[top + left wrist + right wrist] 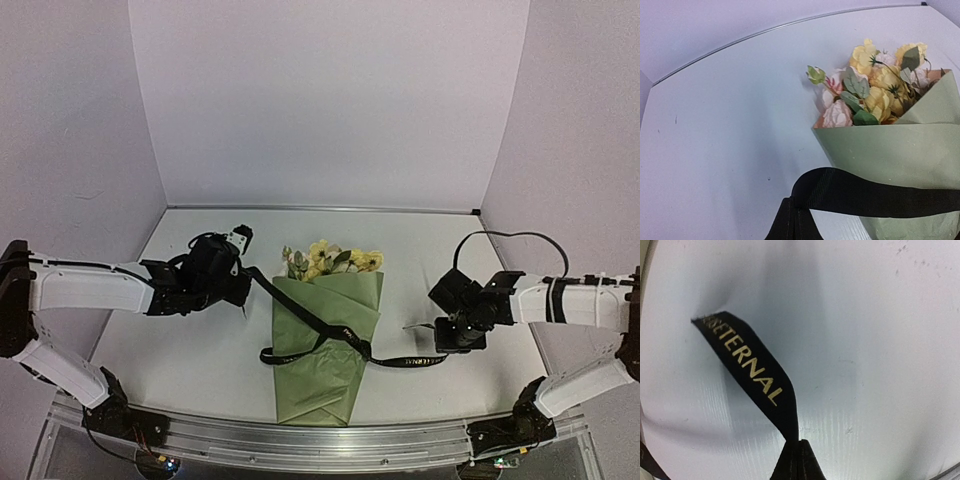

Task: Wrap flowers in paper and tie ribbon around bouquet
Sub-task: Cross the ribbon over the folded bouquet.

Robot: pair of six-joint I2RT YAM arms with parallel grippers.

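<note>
The bouquet [325, 340] lies flat mid-table [200, 350], flowers [330, 260] at 12 o'clock and the paper's [320, 390] narrow tip at 6, so the cone's waist is open to both arms.

My left gripper [243, 278], at about 10 o'clock from the bouquet, is pinched tight on the ribbon [305, 312]. In its wrist view the black band leaves the fingertips and runs straight across the green paper under the blossoms. That hold anchors one side and puts the band on a slack diagonal over the wrap.

My right gripper [445, 342], at about 3 o'clock from the bouquet, has its fingers closed on the other end. Its wrist view shows a short tail with gold lettering sticking up out of the pinch, above bare table.

Between the two holds the ribbon goes around the cone: a loop shows at the bouquet's 9 o'clock side, and the strands cross near its 4 o'clock edge. From overhead that crossing looks like a simple overlap, though I cannot tell whether a knot is formed.

With both ends held on opposite sides, I judge the wrapping done and the tie in hand; pulling apart should cinch it.
</note>
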